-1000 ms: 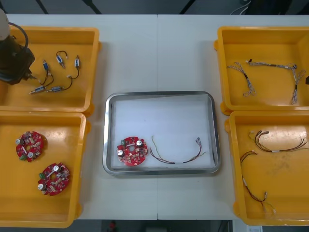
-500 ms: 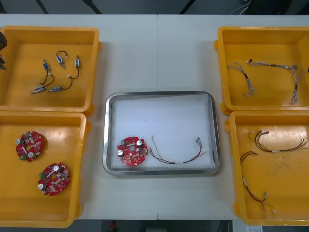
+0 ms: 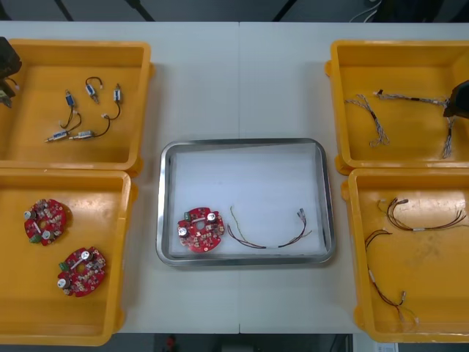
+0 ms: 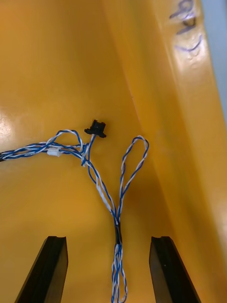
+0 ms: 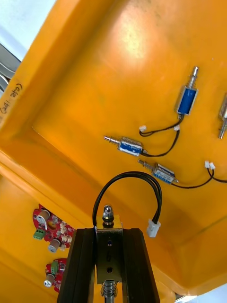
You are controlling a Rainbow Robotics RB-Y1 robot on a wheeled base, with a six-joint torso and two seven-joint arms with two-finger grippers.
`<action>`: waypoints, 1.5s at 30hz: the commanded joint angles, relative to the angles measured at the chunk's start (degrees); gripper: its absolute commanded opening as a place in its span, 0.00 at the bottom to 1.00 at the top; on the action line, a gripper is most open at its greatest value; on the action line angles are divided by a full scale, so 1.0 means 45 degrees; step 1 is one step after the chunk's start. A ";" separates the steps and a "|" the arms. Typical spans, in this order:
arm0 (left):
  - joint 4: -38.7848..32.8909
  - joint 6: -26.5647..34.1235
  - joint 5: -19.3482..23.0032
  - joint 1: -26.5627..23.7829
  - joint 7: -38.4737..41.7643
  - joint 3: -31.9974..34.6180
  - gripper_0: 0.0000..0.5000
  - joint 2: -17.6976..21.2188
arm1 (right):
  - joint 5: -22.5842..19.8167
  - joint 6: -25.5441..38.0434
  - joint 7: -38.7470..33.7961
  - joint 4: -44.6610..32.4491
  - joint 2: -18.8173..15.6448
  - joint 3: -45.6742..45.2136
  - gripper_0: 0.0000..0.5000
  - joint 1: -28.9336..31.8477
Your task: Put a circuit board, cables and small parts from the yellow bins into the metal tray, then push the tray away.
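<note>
Though silvery, small metal part (image 5: 108,218) (black-looped).

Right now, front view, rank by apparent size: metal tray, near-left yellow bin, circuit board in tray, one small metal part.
1. metal tray and near-left yellow bin: look alike, bin cut by the edge, unranked.
2. circuit board
3. small metal part

1. A pale, plain counter (image 3: 242,81) carried everything.
2. A thin seam (image 3: 239,95) ran straight across it, from the far edge to the near edge.
3. Beyond the far edge was dark floor (image 3: 220,9), and a pale cord (image 3: 360,13) showed against it towards the right.
</note>
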 commanded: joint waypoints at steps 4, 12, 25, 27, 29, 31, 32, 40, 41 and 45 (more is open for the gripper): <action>-0.2835 0.1198 -0.1066 0.1272 0.2646 0.1612 0.00 -0.0427 | 0.0174 -0.0308 0.0917 0.0554 0.0302 0.0079 1.00 -0.0594; -0.4261 0.2273 -0.2862 0.1623 0.3603 0.2393 0.00 -0.2849 | 0.0038 -0.1030 0.1210 0.1413 0.0595 0.0177 1.00 -0.0594; -0.4945 0.2909 -0.5362 0.1623 0.4501 0.2998 0.00 -0.7146 | -0.0119 -0.1148 0.1308 0.1589 0.0869 0.0177 1.00 -0.0477; -0.5101 0.2909 -0.5441 0.1643 0.4677 0.3018 0.00 -0.7712 | -0.0177 -0.1148 0.1308 0.1589 0.0908 0.0177 1.00 -0.0399; -0.5238 0.2909 -0.5382 0.1701 0.4794 0.3018 0.00 -0.8044 | -0.0216 -0.1148 0.1308 0.1589 0.0927 0.0177 1.00 -0.0340; -0.5589 0.2909 -0.5362 0.1877 0.4950 0.3018 0.00 -0.8220 | -0.0236 -0.1148 0.1328 0.1589 0.0966 0.0157 1.00 -0.0320; -0.5863 0.2909 -0.5401 0.2053 0.5029 0.3018 0.00 -0.8357 | -0.0255 -0.1148 0.1328 0.1589 0.0986 0.0177 1.00 -0.0262; -0.8441 0.2909 -0.6554 0.3987 0.5400 0.2959 0.00 -0.9099 | -0.0627 -0.1128 0.1425 0.1589 0.0986 0.0177 0.96 -0.0145; -0.8577 0.2909 -0.6808 0.4084 0.5419 0.2823 0.00 -0.9196 | -0.0666 -0.1128 0.1425 0.1589 0.0986 0.0177 0.92 -0.0106; -0.8265 0.2909 -0.7901 0.4123 0.5439 0.2119 0.00 -0.9489 | -0.0724 -0.1128 0.1445 0.1589 0.0986 0.0177 0.41 0.0012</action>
